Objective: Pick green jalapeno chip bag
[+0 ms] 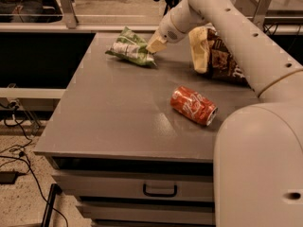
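Reaching across the gray table from the right, the robot's white arm is holding its end effector against the right end of the green jalapeno chip bag, w/ the tip touching the bag's edge. Whether the end effector is clamping the bag or just resting released against it can't be told from this angle. The green bag is sitting on the far-left part of the table, near the back edge, its light green side w/ a white printed panel facing the camera. A larger brown-and-yellow chip bag is standing at the far right, partly hidden by the arm & apart from the green bag. A red soda can is lying on its side approx. mid-table, toward the right, well apart from both bags. Below the tabletop, a drawer w/ a dark handle is showing at the front. Cables are trailing on the floor at left.
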Action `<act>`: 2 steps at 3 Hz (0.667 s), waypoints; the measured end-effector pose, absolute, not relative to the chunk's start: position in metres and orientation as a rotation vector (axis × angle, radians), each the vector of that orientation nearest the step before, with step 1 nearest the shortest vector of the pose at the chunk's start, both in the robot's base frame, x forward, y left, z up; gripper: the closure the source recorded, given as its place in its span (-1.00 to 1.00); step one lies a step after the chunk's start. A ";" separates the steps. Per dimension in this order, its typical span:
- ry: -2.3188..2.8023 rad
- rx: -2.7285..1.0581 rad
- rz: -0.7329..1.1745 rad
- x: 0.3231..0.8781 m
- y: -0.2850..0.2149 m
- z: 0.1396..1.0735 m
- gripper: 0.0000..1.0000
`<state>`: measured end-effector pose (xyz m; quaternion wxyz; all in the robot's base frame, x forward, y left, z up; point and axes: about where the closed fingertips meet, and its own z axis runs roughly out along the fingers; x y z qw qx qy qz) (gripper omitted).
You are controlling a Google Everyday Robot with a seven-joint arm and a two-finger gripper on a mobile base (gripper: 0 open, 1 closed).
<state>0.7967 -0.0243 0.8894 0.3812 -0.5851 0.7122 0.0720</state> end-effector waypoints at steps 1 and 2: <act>1.791 -1.493 0.191 0.789 -0.027 0.900 1.00; 1.775 -1.494 0.196 0.787 -0.026 0.905 1.00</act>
